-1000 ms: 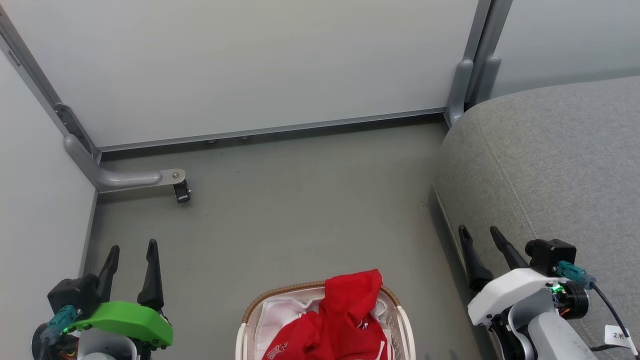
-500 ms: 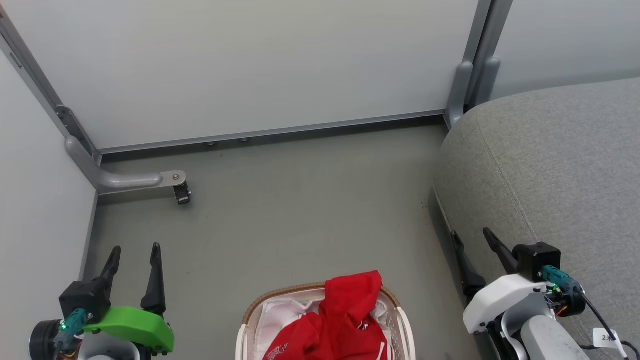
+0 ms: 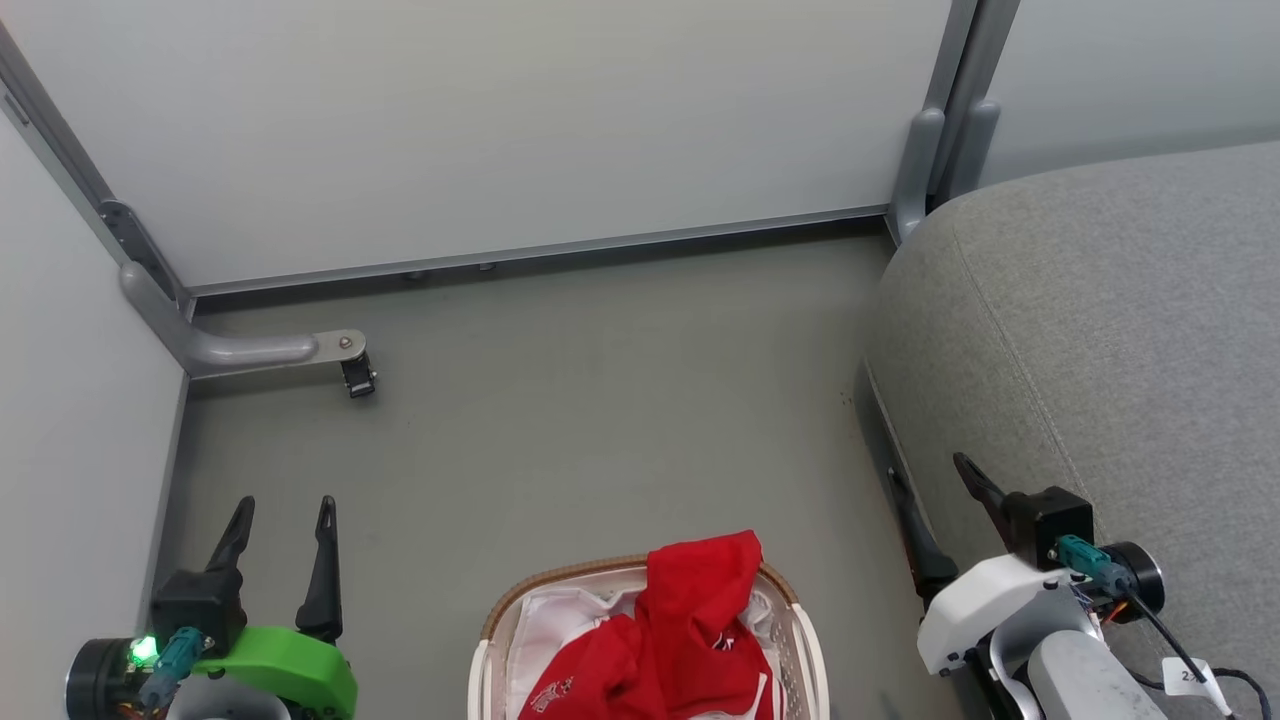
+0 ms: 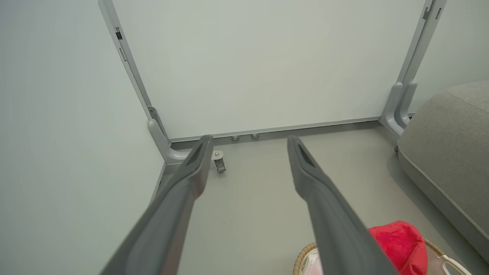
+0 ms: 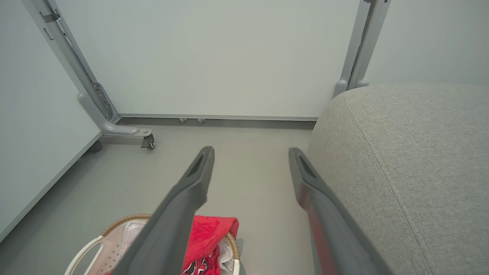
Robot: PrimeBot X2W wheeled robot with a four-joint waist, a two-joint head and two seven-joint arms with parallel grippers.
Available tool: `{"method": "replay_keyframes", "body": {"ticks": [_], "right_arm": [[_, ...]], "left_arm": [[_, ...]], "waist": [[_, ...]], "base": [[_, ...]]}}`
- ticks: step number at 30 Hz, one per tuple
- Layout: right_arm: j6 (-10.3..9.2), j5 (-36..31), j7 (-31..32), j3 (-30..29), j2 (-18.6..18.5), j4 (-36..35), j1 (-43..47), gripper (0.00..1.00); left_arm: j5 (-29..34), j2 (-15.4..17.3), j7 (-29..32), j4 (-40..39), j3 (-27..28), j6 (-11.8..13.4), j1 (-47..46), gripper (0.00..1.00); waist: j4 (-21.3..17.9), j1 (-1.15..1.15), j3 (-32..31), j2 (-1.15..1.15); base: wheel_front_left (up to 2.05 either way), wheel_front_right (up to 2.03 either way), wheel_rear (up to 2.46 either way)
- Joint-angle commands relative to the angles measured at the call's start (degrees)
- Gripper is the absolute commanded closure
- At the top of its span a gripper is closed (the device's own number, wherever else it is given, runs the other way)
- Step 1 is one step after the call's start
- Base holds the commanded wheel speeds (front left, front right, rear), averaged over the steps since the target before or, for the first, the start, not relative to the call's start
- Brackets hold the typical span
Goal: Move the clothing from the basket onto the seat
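Note:
The red clothing [image 3: 690, 620] is heaped in the cream basket [image 3: 520, 595], which stands on the floor at the bottom centre of the head view and has a brown woven rim and a white liner. The grey seat [image 3: 1120, 320] fills the right side. My left gripper [image 3: 285, 505] hangs open above the floor, left of the basket. My right gripper [image 3: 925, 468] is open beside the seat's front edge, right of the basket. The left wrist view looks past its open gripper [image 4: 249, 138] to the clothing [image 4: 401, 240] at lower right. The right wrist view has its open gripper [image 5: 250, 149] above the floor, with the clothing [image 5: 210, 236] and the basket [image 5: 122, 220] at lower left and the seat [image 5: 412, 152] alongside.
Pale partition panels wall in the far and left sides. A grey bracket foot with a small caster [image 3: 355, 375] juts out at the left corner, and a grey post [image 3: 925, 170] stands at the seat's far corner. Bare grey floor [image 3: 600, 400] lies beyond the basket.
Both grippers have stayed about where they were, still open. The head camera has shifted slightly. The clothing lies as before.

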Motion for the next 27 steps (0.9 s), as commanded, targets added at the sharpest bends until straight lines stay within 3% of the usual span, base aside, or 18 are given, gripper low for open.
{"method": "replay_keyframes", "body": {"ticks": [1, 13, 27], "right_arm": [[0.02, -1.45, -0.49, 0.11, -0.12, 0.03, -0.80, 0.00], [0.00, -9.35, -1.65, -0.93, 1.22, -3.60, -7.52, 0.00], [0.00, -7.00, -1.62, 1.67, 1.58, -9.96, -14.49, 0.00]], "left_arm": [[0.98, 0.52, -0.47, 0.19, -0.51, -0.16, 0.18, 0.00], [-1.47, 1.60, -1.74, 3.50, -10.84, -0.17, -7.62, 0.00], [-12.75, 3.24, -1.50, 16.59, -28.07, -0.16, -20.57, 0.00]], "waist": [[-0.34, 0.00, 0.81, 0.00], [-3.88, 0.00, 14.62, 0.00], [-9.01, 0.00, 30.65, 0.00]], "base": [[0.00, 0.00, 0.00], [0.00, 0.00, 0.00], [0.00, 0.00, 0.00]]}}
